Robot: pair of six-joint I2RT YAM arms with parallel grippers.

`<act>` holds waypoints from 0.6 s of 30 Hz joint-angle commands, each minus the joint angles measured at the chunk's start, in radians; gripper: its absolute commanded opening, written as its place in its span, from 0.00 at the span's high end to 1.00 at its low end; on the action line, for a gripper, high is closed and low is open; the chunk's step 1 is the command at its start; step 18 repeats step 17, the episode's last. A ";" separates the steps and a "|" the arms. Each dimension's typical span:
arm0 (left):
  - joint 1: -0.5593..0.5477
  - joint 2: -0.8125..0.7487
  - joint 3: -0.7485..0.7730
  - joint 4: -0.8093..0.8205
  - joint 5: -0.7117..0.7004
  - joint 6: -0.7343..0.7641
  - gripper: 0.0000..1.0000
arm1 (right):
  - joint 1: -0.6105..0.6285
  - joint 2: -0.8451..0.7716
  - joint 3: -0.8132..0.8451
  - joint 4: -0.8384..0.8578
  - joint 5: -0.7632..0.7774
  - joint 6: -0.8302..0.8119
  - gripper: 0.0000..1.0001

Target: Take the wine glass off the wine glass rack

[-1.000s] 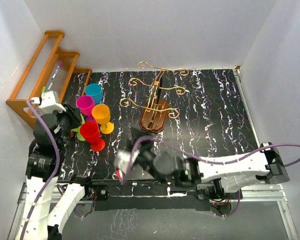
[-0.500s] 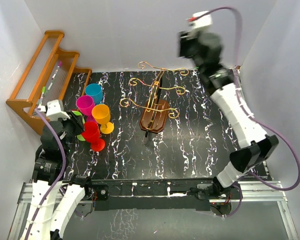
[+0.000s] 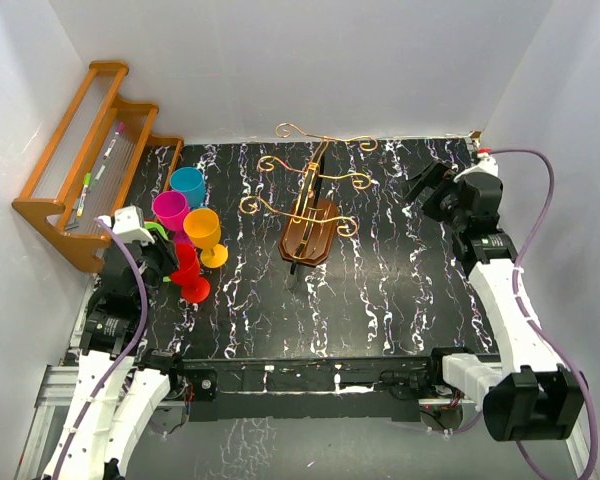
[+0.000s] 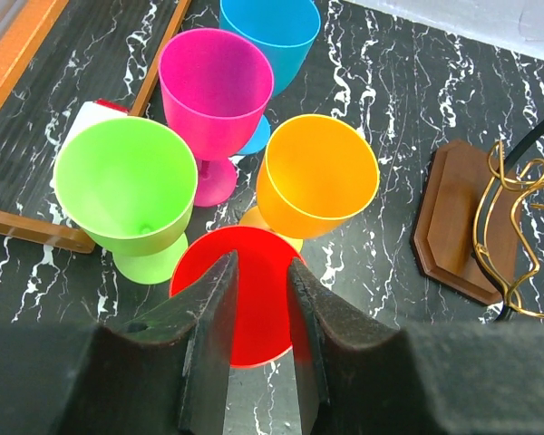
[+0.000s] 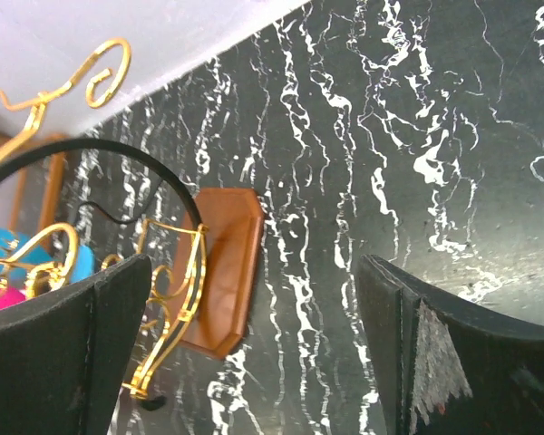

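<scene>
left wrist: left claw fingers only a narrow gap apart, nothing visibly pinched. red glass sits right under the tips, upright on the black marbled table; can't tell if the tips touch its rim. just past it, green glass ahead-left and orange glass ahead-right. pink glass is beyond those, blue glass furthest. all 5 upright and bunched together on the table, off the rack. wine glass rack is off to the claw's right, apart from the cluster: brown base, gold wire arms.

right wrist: right claw spread wide, gripping nothing. rack base lies ahead-left of it, apart, w/ gold curls above the base.

top external: right claw hangs over the far right part of the table, rack between the 2 claws. orange stepped shelf w/ pens is ahead-left of the left claw, against the wall.
</scene>
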 commanded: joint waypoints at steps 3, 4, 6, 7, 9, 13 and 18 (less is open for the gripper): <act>0.003 -0.009 0.005 0.021 0.016 0.007 0.72 | -0.007 -0.103 -0.057 0.128 0.076 0.171 0.02; 0.003 -0.011 0.005 0.020 0.014 0.007 0.72 | -0.007 -0.110 -0.059 0.125 0.090 0.168 0.02; 0.003 -0.013 0.005 0.018 0.009 0.007 0.72 | -0.007 -0.119 -0.062 0.120 0.104 0.164 0.02; 0.003 -0.014 0.005 0.017 0.009 0.007 0.72 | -0.007 -0.122 -0.064 0.119 0.107 0.164 0.02; 0.003 -0.013 0.005 0.015 0.009 0.007 0.72 | -0.007 -0.127 -0.069 0.122 0.107 0.163 0.02; 0.004 -0.015 0.005 0.009 0.007 0.007 0.72 | -0.007 -0.114 -0.071 0.132 0.073 0.134 0.02; 0.003 -0.017 0.004 0.009 0.009 0.006 0.72 | -0.007 -0.092 -0.060 0.120 0.059 0.133 0.02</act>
